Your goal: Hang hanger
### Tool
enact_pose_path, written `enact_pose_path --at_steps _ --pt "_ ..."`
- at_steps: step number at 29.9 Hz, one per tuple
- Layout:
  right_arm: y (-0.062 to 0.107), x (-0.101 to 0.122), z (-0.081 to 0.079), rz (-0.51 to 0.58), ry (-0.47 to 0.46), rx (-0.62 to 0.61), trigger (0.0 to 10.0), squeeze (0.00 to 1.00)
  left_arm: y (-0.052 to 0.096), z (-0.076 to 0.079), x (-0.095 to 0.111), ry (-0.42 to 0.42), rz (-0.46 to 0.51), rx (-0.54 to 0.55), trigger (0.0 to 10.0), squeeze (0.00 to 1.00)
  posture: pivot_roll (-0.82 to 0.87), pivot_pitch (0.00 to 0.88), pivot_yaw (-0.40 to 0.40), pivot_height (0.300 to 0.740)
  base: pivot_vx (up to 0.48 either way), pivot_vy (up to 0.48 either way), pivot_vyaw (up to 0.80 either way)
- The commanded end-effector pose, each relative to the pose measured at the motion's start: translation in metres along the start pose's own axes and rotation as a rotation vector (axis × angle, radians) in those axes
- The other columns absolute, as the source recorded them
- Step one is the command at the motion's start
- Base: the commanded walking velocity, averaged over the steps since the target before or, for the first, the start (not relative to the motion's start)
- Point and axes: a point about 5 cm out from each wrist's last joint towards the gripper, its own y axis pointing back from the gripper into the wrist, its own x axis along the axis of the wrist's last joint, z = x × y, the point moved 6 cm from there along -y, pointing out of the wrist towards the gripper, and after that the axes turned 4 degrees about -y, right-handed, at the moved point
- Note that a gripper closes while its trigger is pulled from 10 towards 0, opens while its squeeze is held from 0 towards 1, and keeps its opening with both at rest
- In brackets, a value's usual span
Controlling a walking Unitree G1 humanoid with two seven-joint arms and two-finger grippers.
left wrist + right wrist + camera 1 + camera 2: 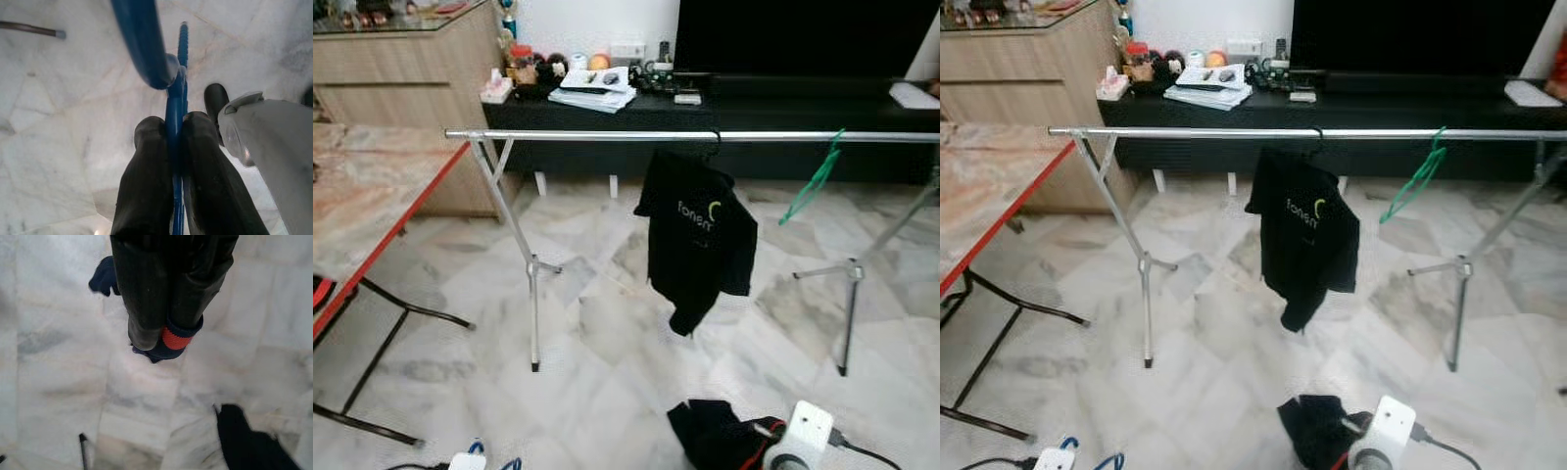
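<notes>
A blue hanger (173,122) was gripped between the fingers of the left end effector (173,128), low before the clothes rail (607,134). A dark garment with a red collar (173,339) was clenched in the right end effector (164,335). On the rail, a black shirt (697,235) was hung, with a green hanger (815,181) to its right.

The clothes rail (705,136) and marble floor (607,333) are seen forward and downward from the head by both eye views, the right one slightly offset, while that floor is viewed closely along the fingers (146,186) from the left wrist and likewise from the right wrist.
</notes>
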Motion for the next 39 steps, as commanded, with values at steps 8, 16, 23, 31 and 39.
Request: enact_pose_path --at_steps 8,16,23,31,39 --pt "-0.001 0.005 0.004 0.013 -0.004 -0.011 10.0 0.00 0.001 0.002 -0.010 -0.009 -0.035 -0.002 10.0 0.00 -0.04 0.076 0.032 0.740 -0.315 0.000 0.00" --pt "-0.001 0.005 0.004 0.013 -0.003 -0.010 10.0 0.00 0.000 -0.006 -0.004 -0.009 -0.032 0.007 10.0 0.00 -0.04 0.075 0.032 0.740 -0.318 0.000 0.00" --pt "-0.002 0.005 0.004 0.014 -0.003 -0.011 10.0 0.00 0.000 -0.006 -0.002 -0.021 -0.033 0.007 10.0 0.00 -0.04 0.072 0.033 0.740 -0.123 0.000 0.00" --pt "-0.002 0.008 0.003 0.021 -0.003 -0.007 10.0 0.00 0.000 -0.003 -0.005 -0.025 -0.039 0.004 10.0 0.00 -0.04 0.068 0.032 0.740 0.000 0.000 0.00" --pt "-0.002 0.009 0.003 0.025 -0.005 -0.006 10.0 0.00 -0.001 -0.004 0.002 0.001 -0.011 -0.001 10.0 0.00 -0.04 0.069 0.031 0.740 0.000 0.000 0.00"
